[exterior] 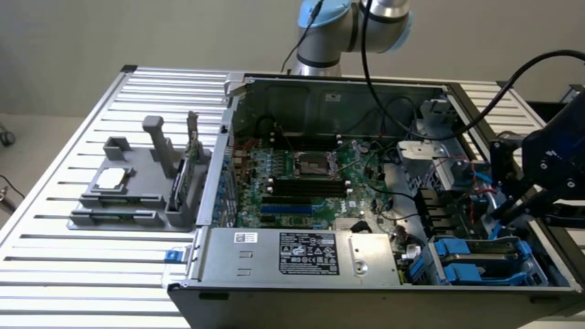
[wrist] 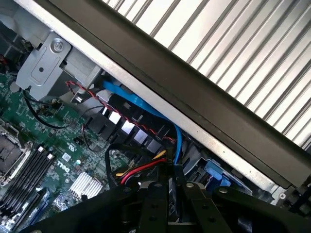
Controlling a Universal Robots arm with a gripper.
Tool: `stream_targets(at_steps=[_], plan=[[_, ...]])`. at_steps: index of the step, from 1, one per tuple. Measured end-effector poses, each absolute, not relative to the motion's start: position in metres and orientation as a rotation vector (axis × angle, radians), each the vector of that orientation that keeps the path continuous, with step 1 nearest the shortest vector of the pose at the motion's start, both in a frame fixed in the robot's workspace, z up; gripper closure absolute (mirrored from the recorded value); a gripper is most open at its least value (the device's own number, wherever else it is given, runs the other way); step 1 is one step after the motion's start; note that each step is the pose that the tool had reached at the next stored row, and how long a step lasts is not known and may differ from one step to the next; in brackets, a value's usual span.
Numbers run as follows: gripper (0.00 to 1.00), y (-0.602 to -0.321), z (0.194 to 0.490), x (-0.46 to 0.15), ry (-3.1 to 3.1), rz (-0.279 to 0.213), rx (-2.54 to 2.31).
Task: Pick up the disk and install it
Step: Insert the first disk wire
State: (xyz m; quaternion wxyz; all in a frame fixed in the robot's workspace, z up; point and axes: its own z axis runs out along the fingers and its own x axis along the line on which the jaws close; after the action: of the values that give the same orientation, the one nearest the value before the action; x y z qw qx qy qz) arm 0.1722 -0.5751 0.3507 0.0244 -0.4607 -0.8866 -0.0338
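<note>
I count one table (exterior: 55, 205) and one open computer box (exterior: 366, 301) on it. Inside there is one green board (exterior: 361, 195) with one square socket (exterior: 307, 164). There is one big silver box (exterior: 306, 253) with a label. In the corner I count two blue frames (exterior: 462, 264). Beside the computer is one grey stand (exterior: 137, 199) with one little chip (exterior: 111, 178) on it. I have one arm (exterior: 352, 31) and one gripper (exterior: 516, 209). I see one flat blue cable (wrist: 141, 104).
</note>
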Motion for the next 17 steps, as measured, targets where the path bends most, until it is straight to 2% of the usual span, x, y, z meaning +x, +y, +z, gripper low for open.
stream_targets(at_steps=[5, 17], plan=[[0.84, -0.5751, 0.3501, 0.1722, -2.686, -0.095, -1.51], [0.84, -0.5751, 0.3483, 0.1721, -2.517, -0.009, -1.595]])
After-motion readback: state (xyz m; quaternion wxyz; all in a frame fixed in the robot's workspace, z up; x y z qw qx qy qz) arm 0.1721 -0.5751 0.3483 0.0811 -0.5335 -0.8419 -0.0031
